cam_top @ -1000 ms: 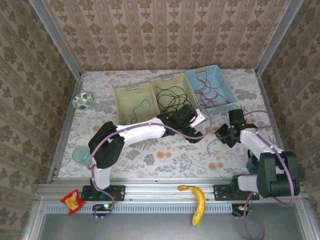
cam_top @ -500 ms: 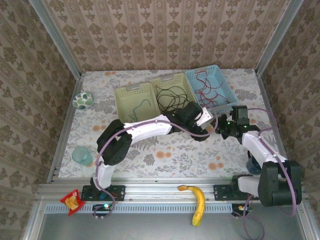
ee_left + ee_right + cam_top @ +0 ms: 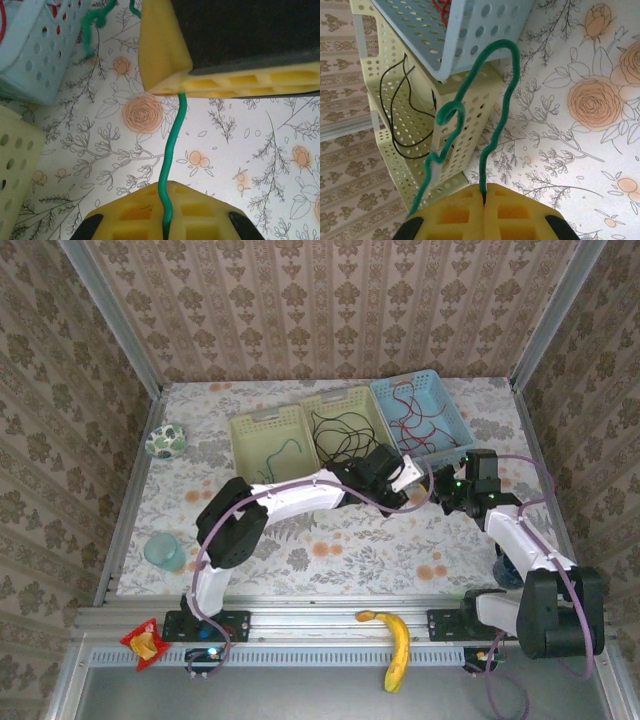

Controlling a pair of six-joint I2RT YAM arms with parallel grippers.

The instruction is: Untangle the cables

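A thin green cable (image 3: 172, 135) runs taut from my left gripper (image 3: 167, 186), which is shut on it, up to the yellow fingers (image 3: 165, 60) of my right gripper. My right gripper (image 3: 484, 189) is shut on the same green cable (image 3: 506, 47), which arches up and curls back down to the left. Both grippers meet just in front of the baskets, left gripper (image 3: 408, 474) and right gripper (image 3: 443, 491) close together. The black cable (image 3: 340, 430) lies in the middle basket and the red cable (image 3: 415, 415) in the blue basket (image 3: 455, 430). A short green strand (image 3: 283, 452) lies in the left basket (image 3: 262, 421).
The three baskets stand side by side at the back of the floral table. A green bowl (image 3: 165, 442) and a teal cup (image 3: 163, 550) are at the left. A banana (image 3: 397, 645) and a snack packet (image 3: 145, 643) lie on the front rail.
My left gripper, open a second ago, has reached right and shut on the green cable. My right gripper has lifted toward the baskets, holding the cable throughout.
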